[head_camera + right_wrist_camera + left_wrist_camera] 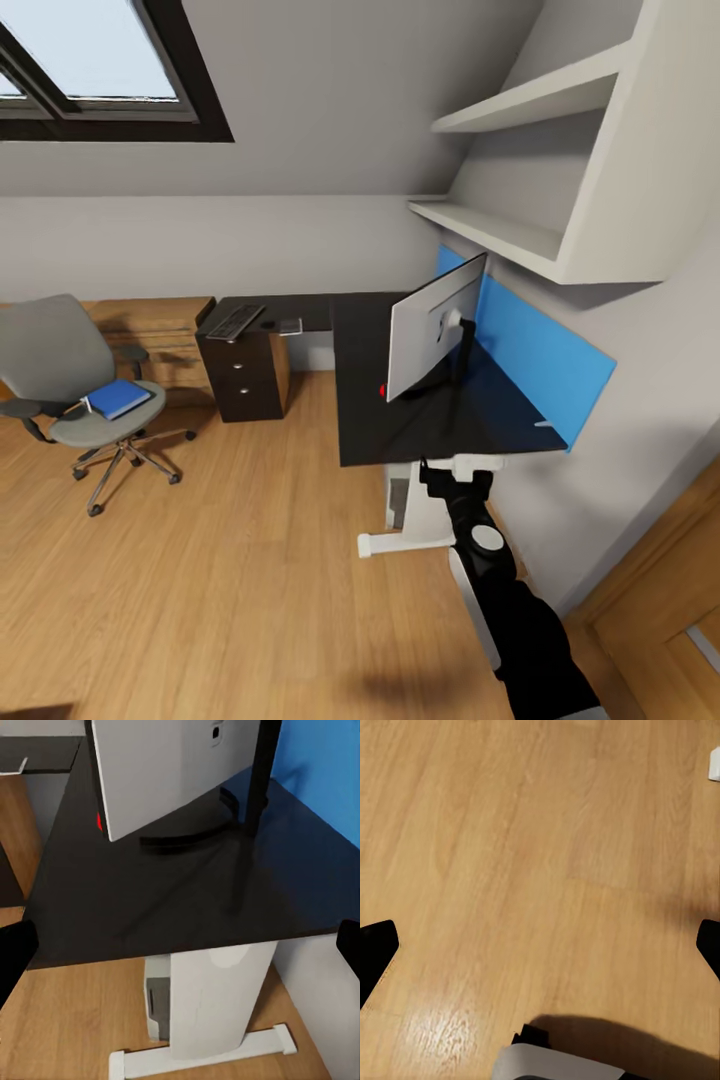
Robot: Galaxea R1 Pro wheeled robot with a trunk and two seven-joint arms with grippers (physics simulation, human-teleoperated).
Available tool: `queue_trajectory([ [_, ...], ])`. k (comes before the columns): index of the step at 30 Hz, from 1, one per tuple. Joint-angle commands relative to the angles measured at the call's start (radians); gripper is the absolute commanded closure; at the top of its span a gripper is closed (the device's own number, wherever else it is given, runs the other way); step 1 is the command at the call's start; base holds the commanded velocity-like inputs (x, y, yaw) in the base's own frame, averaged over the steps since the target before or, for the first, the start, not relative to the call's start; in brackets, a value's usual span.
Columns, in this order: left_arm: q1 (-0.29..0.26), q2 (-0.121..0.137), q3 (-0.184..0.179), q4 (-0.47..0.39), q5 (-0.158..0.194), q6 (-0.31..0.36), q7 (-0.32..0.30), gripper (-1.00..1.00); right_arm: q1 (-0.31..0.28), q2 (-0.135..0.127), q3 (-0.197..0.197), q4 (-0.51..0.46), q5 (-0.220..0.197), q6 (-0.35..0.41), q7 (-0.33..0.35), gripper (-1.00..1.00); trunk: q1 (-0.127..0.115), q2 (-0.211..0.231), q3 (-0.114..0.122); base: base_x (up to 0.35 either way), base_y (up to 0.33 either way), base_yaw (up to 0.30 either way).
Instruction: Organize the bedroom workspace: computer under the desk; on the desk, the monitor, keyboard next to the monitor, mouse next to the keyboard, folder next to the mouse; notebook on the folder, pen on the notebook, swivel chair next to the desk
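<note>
Both grippers gape empty; your folder [117, 397] waits on the swivel chair [75, 395], so drive there from the desk [420, 415] end

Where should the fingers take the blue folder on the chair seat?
Likely the folder's front long edge, approached from the open front of the swivel chair: it lies flat on the seat, backrest behind it and armrests at the sides.

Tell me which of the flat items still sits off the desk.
The blue folder, lying on the swivel chair seat. The keyboard and the notebook beside it already rest on the desk.
</note>
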Motion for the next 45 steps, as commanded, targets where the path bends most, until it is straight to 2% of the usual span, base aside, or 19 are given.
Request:
queue_trajectory([
  [1,-0.001,0.0,-0.001,0.0,-0.001,-0.003,0.004,-1.0,0.002,0.0,0.002,-0.003,0.007,0.006,-0.005,-1.0,0.001,-0.002,-0.002,0.138,0.259,0.0],
  [13,-0.001,0.001,-0.002,0.001,-0.001,-0.005,0.005,-1.0,0.007,0.005,0.011,-0.028,0.014,0.002,-0.022,-1.0,0.001,-0.002,-0.002,0.195,0.202,0.0],
  [15,-0.001,0.001,-0.002,0.001,-0.001,-0.005,0.004,-1.0,0.006,0.008,0.027,-0.031,0.015,0.008,-0.046,-1.0,0.001,-0.002,-0.002,0.093,0.058,0.0],
  [17,-0.001,0.001,-0.002,0.004,-0.001,-0.005,0.005,-1.0,0.006,0.011,0.061,-0.054,0.018,0.024,-0.084,-1.0,0.001,-0.002,-0.002,0.048,0.03,0.0],
  [18,-0.001,0.001,-0.002,0.006,-0.001,-0.005,0.004,-1.0,0.006,0.013,0.095,-0.084,0.024,0.051,-0.117,-1.0,0.001,-0.002,-0.002,0.027,0.017,0.0],
  [21,-0.001,0.001,-0.002,0.008,-0.002,-0.004,0.004,-1.0,0.005,0.016,0.155,-0.139,0.041,0.125,-0.193,-1.0,0.001,-0.002,-0.002,0.017,0.01,0.0],
  [24,-0.001,0.001,-0.002,0.009,-0.002,-0.004,0.004,-1.0,0.003,0.017,0.186,-0.161,0.049,0.169,-0.249,-1.0,0.001,-0.002,-0.002,0.006,0.004,0.0],
  [27,-0.001,0.001,-0.002,0.009,-0.002,-0.004,0.004,-1.0,0.001,0.017,0.199,-0.157,0.051,0.184,-0.274,-1.0,0.001,-0.002,-0.002,0.003,0.002,0.0],
  [31,-0.001,0.001,-0.002,0.01,-0.002,-0.004,0.004,-1.0,0.001,0.016,0.204,-0.134,0.05,0.158,-0.285,-1.0,0.001,-0.002,-0.002,0.096,0.001,0.0],
  [33,-0.001,0.001,-0.003,0.01,-0.002,-0.004,0.004,-1.0,0.001,0.014,0.204,-0.114,0.049,0.095,-0.291,-1.0,0.001,-0.002,-0.002,0.247,0.0,0.0],
  [36,-0.001,0.0,-0.003,0.01,-0.002,-0.004,0.004,-1.0,0.002,0.011,0.203,-0.097,0.05,0.04,-0.295,-1.0,0.001,-0.002,-0.002,0.292,0.0,0.0],
  [45,-0.001,-0.001,-0.004,0.01,-0.002,-0.004,0.004,-1.0,0.004,0.007,0.203,-0.089,0.053,-0.001,-0.299,-1.0,0.001,-0.002,-0.002,0.322,0.0,0.0],
])
